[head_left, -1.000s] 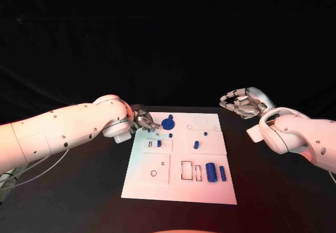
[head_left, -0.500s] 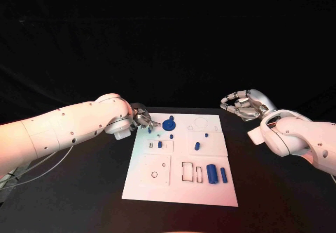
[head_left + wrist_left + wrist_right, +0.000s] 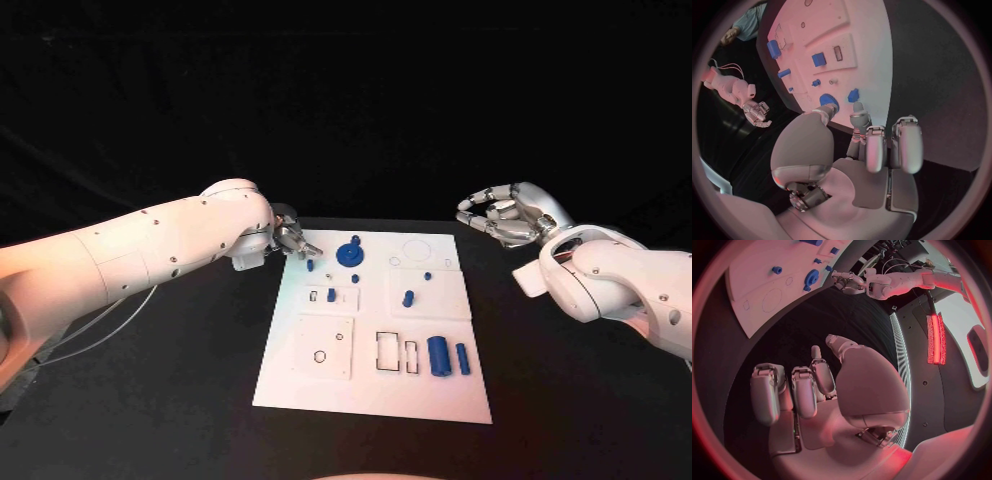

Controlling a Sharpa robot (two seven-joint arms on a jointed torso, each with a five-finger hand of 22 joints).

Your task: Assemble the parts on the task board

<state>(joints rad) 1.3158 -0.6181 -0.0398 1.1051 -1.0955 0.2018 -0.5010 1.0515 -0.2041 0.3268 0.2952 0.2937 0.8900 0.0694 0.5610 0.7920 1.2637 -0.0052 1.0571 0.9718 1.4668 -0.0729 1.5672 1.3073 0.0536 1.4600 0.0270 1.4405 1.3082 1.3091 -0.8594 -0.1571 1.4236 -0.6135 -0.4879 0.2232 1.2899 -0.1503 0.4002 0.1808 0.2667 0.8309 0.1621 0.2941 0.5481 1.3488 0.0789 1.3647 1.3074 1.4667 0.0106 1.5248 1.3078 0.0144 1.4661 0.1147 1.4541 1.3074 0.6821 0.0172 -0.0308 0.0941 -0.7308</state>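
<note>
Two hands are in view. Left hand [image 3: 293, 241] sits at the board's [image 3: 325, 370] far left corner, fingers [image 3: 904, 145] nearly closed, holding nothing, just beside a small part [image 3: 312, 265]. Blue gear [image 3: 351, 254] stands right of it. Right hand [image 3: 505, 213] hovers apart, loosely curled, empty. Parts look light, rigid, smooth: pinch by the sides.

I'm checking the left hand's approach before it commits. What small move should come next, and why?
Probably ease the left hand in to close on the small blue piece at the task board's far left corner: its fingers hang just beside it, holding nothing, while the right hand waits off the board.
</note>
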